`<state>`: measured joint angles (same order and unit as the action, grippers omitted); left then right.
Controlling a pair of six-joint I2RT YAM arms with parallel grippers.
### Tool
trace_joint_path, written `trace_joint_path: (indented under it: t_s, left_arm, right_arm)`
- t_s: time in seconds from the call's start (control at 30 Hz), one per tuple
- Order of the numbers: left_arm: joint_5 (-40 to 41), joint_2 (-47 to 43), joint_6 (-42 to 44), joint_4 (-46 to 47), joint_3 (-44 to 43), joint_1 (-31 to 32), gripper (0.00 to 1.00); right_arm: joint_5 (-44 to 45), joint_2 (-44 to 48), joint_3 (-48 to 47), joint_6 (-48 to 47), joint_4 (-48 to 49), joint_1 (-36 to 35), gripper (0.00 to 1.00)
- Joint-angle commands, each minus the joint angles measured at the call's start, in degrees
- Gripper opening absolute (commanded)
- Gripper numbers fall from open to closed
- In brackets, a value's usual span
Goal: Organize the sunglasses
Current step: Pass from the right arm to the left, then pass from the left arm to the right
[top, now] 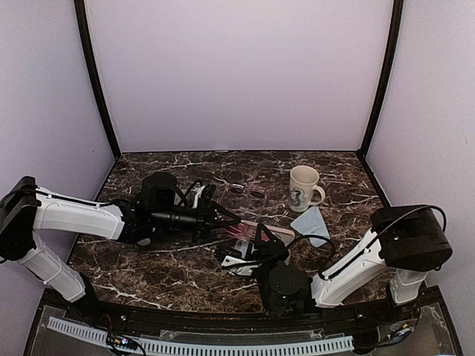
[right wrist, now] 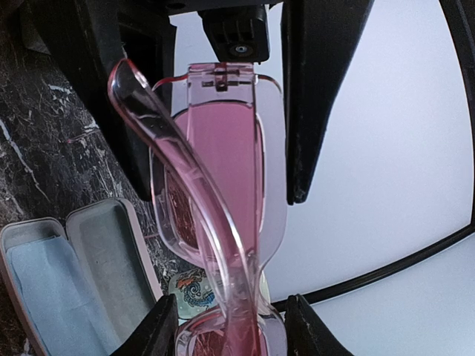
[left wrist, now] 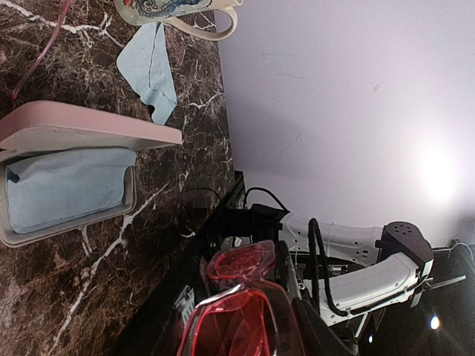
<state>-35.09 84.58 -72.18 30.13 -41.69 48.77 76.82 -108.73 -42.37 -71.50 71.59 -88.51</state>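
Right wrist view, starting at the fingers: the right fingers [right wrist: 157, 334] sit at the bottom edge of the frame, part-way closed on the near end of the red-pink sunglasses [right wrist: 223, 185], which they hold up off the desk [top: 171, 259]. The pair's long axis runs straight up the frame away from them, with one temple arching across the lens. At the upper end the left fingers [right wrist: 326, 96] stand on either side of the frame, partly open. One is right against its edge, but whether they press on it cannot be told. In the top external view the glasses hang at centre frame between the two arms, so the handover probably turns on that shared axis, each arm at one end. In the lower left of the right wrist view, just beside and below the glasses, lies the open pink case [right wrist: 111, 245], a blue cloth in one half, its length roughly parallel to theirs. In the top external view, what looks like the thin dark pair [top: 246, 191] lies in the upper middle, near the mug [top: 303, 185].
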Motion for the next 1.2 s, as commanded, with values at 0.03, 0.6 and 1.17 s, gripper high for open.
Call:
trace_joint_path:
  t_s: [0.03,0.6,1.17]
  left_arm:
    - [-0.12,-1.16,-1.51,3.27,1.34,0.36,0.31]
    - [2.81,-2.05,-2.06,5.84,2.84,-0.15,0.29]
    - [6.01,0.22,5.4,3.71,0.96,-1.75,0.27]
  right_arm:
    - [0.94,-0.55,0.52,-0.57,3.86,-0.62,0.41]
    - [0.39,-0.77,0.59,5.23,-0.13,-1.78,0.7]
    - [-7.56,10.54,-5.66,43.91,-43.32,-3.99,0.77]
